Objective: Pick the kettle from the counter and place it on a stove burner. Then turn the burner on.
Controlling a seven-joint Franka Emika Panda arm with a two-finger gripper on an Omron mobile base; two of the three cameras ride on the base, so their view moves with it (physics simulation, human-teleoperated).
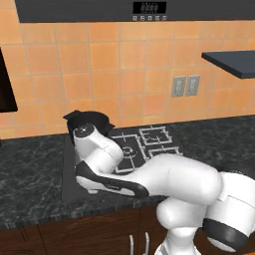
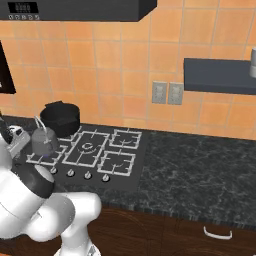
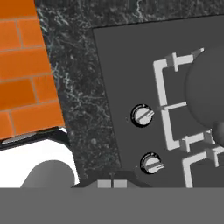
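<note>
On the stove (image 2: 127,165), kettle (image 2: 44,140) (front-left burner) sits beyond jaws.

One kettle (image 2: 44,140), one pot (image 2: 60,118), four visible knobs (image 2: 88,175).

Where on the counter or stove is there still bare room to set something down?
Bare: the counter right of the stove, and three grates. Crowded: the stove's left, with the kettle and black pot.
</note>
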